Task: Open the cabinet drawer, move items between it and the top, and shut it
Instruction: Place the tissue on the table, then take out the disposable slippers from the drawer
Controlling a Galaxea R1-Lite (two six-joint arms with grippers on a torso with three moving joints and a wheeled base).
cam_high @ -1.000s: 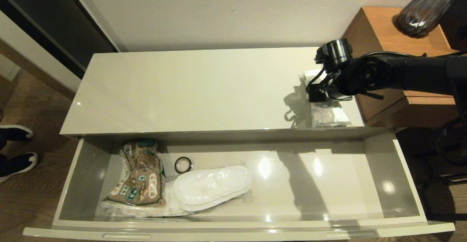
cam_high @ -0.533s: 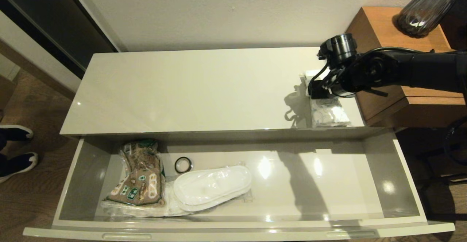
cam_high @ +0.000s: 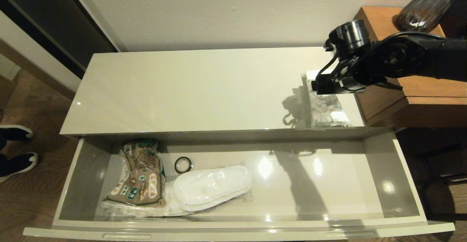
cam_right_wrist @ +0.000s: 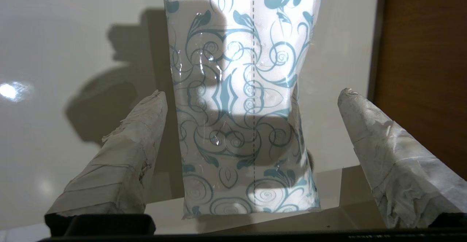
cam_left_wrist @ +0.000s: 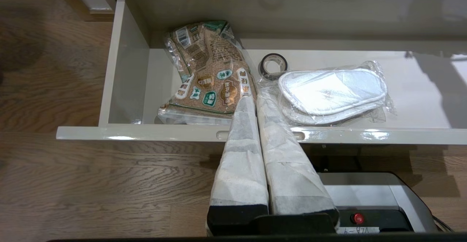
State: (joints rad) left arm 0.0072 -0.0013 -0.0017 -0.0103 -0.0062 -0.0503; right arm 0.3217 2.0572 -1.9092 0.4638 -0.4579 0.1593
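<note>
The wide cream drawer [cam_high: 408, 183] stands pulled out under the cabinet top [cam_high: 189, 89]. Wrapped white slippers [cam_high: 211, 187] [cam_left_wrist: 332, 92] lie in its left half. The white tissue pack with blue print [cam_high: 325, 108] [cam_right_wrist: 240, 100] lies at the top's right end. My right gripper [cam_high: 325, 88] [cam_right_wrist: 251, 100] hovers over the pack's far half, open, its fingers [cam_right_wrist: 138, 132] apart from the pack on either side. My left gripper [cam_left_wrist: 254, 101] is shut on nothing, low in front of the drawer's front panel, and does not appear in the head view.
A brown printed packet [cam_high: 140, 178] [cam_left_wrist: 206, 72] and a small black ring [cam_high: 183, 164] [cam_left_wrist: 273, 64] lie beside the slippers. The drawer's right half [cam_high: 328, 187] is bare. A higher orange-brown wooden stand [cam_high: 408, 89] with a dark glass vase [cam_high: 423, 8] adjoins the cabinet's right end.
My right gripper has drawn back along the tissue pack toward the wall and risen, uncovering more of the pack. The pack, the drawer and its contents have stayed put.
</note>
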